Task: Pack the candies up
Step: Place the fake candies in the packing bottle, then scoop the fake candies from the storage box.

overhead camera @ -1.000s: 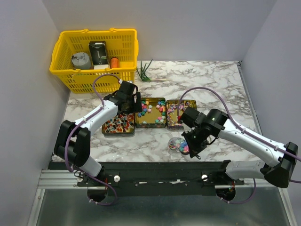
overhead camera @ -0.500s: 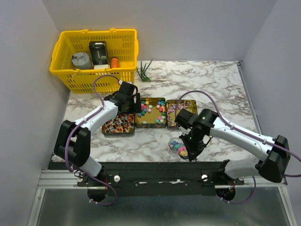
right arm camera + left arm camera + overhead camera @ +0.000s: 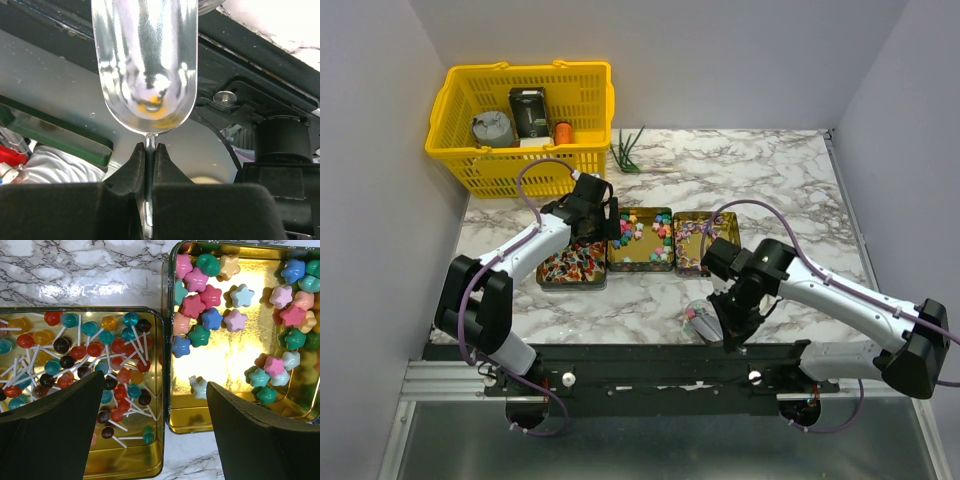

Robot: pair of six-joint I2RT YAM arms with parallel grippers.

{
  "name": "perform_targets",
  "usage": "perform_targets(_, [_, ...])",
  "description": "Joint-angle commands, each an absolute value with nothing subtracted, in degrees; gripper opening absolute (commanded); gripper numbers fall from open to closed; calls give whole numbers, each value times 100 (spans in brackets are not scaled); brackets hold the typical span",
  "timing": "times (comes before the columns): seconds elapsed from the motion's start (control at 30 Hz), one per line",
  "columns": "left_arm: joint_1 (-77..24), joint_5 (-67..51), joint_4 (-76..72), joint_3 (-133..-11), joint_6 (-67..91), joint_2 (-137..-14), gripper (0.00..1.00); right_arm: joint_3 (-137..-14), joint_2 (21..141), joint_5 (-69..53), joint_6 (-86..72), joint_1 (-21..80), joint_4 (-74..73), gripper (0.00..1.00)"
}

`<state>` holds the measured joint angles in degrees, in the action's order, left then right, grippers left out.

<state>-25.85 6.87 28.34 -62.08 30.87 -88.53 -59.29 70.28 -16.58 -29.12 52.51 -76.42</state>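
On the marble table [image 3: 750, 170] the candies [image 3: 194, 305] lie in gold tins [image 3: 220, 365] set side by side, the left gripper [image 3: 155, 382] hanging wide open and empty above them, while the right gripper [image 3: 149, 149] pinches the thin handle of a shiny metal scoop [image 3: 145, 65] at the near edge.

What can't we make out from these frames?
- Right wrist view: the scoop in the right gripper is cut off by the top edge; glare hides any load.
- Top view: that gripper's fingertips are hidden under its own wrist.
- Left wrist view: left gripper fingers cover near corners of the lollipop tin; the star tin runs off the right edge.
- Top view: basket items are too small to identify.
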Motion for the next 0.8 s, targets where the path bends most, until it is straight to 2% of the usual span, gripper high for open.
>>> perform_targets(0.0, [-2566,817,2733,-6135,3111,-8754,95,-6029,6891,-1750,-3155,5273,-8754,1])
perform_targets(0.33, [-2566,817,2733,-6126,3138,-8728,95,-6310,6469,-2029,-3418,5265,-8763,1])
perform_targets(0.5, [-2566,765,2716,-6135,3164,-8728,95,-6958,6328,-1926,-3428,5273,-8754,1])
perform_targets(0.6, [-2566,756,2725,-6126,3164,-8719,95,-7434,6581,-1478,-3261,5273,-8754,1])
perform_targets(0.77, [-2566,817,2751,-6091,3164,-8631,95,-8638,7364,243,-2674,5273,-8658,1])
